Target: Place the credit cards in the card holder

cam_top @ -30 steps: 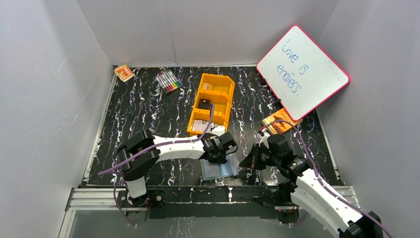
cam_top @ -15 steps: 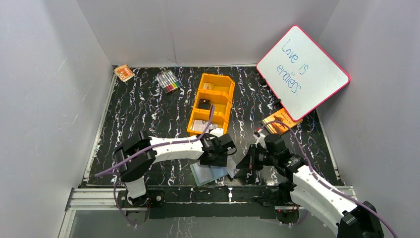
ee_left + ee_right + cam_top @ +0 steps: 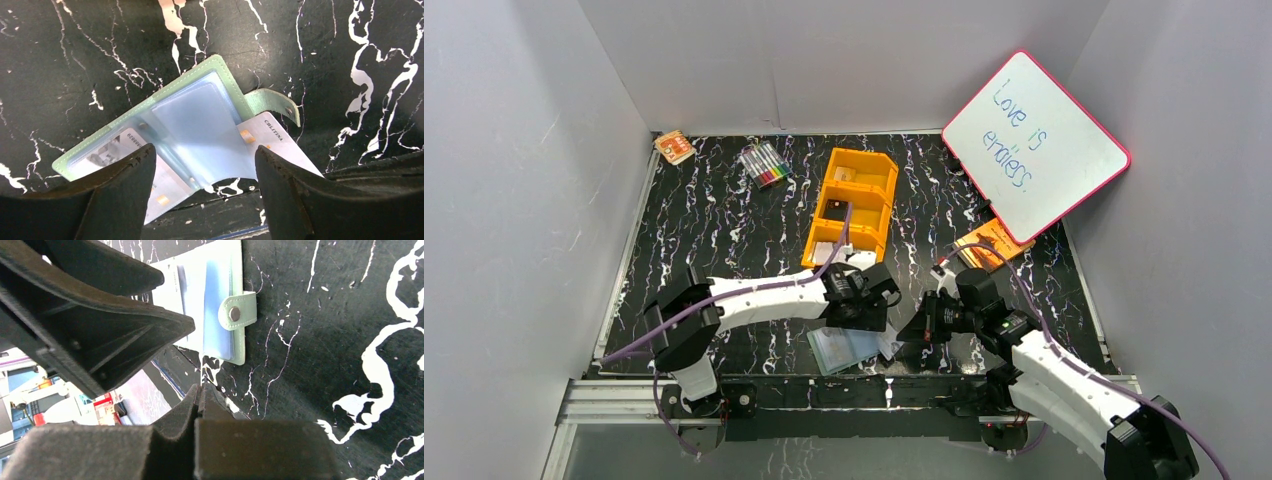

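We are hovering our left gripper (image 3: 205, 152), jaws spread wide, over the card holder (image 3: 190, 120), which is lying open near the 6 o'clock edge of the table (image 3: 724, 220). One credit card (image 3: 275, 140) is poking out at the holder's 4 o'clock corner in the left wrist view, and we are holding our right gripper (image 3: 200, 390), fingers pressed together, close beside the snap flap (image 3: 237, 312).
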Available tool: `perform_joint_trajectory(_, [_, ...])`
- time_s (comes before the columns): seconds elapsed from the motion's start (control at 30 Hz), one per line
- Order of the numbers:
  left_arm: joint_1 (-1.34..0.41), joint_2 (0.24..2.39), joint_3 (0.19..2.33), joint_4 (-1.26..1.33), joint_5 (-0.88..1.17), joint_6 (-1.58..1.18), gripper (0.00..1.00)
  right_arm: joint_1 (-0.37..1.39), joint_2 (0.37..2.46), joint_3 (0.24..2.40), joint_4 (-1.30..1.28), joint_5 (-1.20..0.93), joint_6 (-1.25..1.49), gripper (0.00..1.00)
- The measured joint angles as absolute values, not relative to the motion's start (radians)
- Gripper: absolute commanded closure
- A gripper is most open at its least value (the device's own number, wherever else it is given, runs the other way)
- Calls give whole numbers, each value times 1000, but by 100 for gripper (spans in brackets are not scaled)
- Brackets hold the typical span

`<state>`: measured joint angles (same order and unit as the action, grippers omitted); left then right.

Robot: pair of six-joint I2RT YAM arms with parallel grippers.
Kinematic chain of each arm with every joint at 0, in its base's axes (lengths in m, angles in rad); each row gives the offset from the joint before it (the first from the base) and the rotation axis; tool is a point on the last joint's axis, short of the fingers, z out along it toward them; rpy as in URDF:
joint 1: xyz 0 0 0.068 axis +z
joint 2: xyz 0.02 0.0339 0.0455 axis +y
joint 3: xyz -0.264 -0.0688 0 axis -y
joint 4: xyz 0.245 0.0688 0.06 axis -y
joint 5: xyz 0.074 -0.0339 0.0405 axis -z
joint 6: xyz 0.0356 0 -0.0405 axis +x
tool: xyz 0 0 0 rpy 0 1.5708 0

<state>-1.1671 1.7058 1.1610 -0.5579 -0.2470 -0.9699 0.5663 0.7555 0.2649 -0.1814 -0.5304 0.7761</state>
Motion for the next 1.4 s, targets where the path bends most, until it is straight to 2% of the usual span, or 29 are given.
perform_joint_trajectory(0.2, [-1167,1576,1134,-601,-278,-1020,31,587,780,265,-147,-546,786,100])
perform_joint_trajectory(0.37, [-1167,1349,973,-644,-319,-1127,35,620,812,265,-126,-545,789,100])
perform_joint_trajectory(0.63, [-1167,1186,727,-690,-329,-1267,44,753,925,299,-62,-494,810,100])
perform_joint_trajectory(0.8, [-1167,1146,654,-676,-324,-1310,51,863,1013,334,10,-438,829,100])
perform_joint_trajectory(1.07, [-1167,1164,614,-588,-311,-1308,78,936,1072,366,57,-353,847,100])
perform_joint_trajectory(1.4, [-1159,1212,618,-521,-311,-1256,88,952,1000,391,52,-238,866,100])
